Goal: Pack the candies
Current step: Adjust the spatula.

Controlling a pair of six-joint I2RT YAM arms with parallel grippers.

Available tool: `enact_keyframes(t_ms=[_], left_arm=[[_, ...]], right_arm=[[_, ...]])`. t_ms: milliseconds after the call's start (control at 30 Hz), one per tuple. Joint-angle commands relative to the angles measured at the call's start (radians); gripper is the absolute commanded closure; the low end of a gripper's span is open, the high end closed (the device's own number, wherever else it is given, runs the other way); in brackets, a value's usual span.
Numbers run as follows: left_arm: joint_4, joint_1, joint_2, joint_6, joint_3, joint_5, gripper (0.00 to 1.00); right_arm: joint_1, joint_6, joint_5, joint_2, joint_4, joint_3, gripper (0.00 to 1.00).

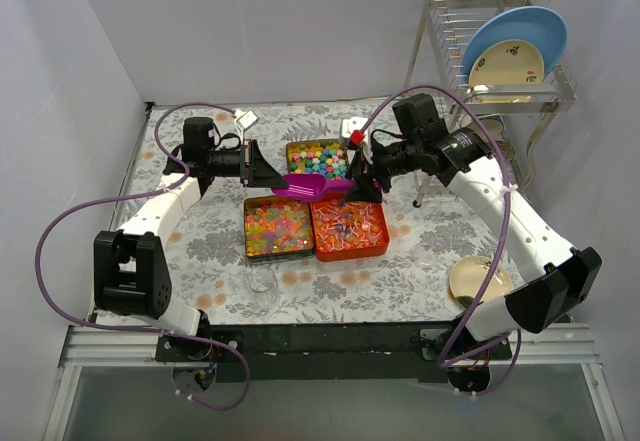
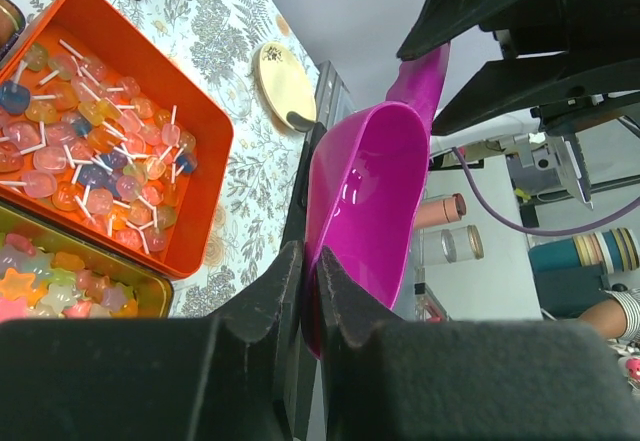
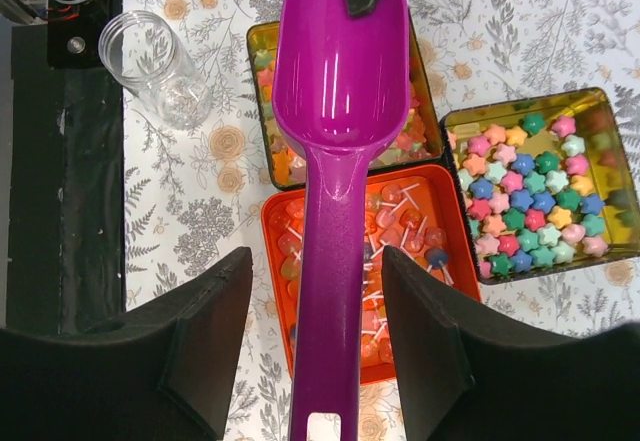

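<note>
The left gripper [image 2: 306, 261] is closed, pinching the front rim of a purple scoop [image 3: 340, 71] held above the tins. The right gripper [image 3: 315, 261] is open, its fingers either side of the scoop handle with a gap on each side.

Below, on the floral tabletop [image 1: 200, 241], the candies [image 1: 345, 226] lie in three open tins. There are pastel stars [image 3: 525, 186] in a gold tin [image 3: 520, 106] and clear-wrapped pieces [image 2: 90, 151] on sticks in an orange tin [image 2: 210, 191]. A second gold tin [image 1: 246, 229] holds mixed colours and is largely hidden by the scoop bowl.

A clear jar [image 3: 150, 66] stands nearby. The handle's end is cut off.

scoop [image 3: 340, 81] handle cropped, candies [image 3: 408, 206] beneath — half hidden
</note>
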Motion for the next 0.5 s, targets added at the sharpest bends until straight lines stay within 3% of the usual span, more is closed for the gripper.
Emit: enact_keyframes(t_ms=[0,467], left_arm=[[-0.013,-0.002,-0.041,0.013,0.037,0.034,1.00],[0.030,-0.002,-0.021,-0.035,0.037,0.071,1.00]], right_arm=[[0.002,0.013,-0.028,0.011,0.046,-0.027,0.39],[0.005,0.029,-0.049,0.023,0.098,-0.057,0.49]])
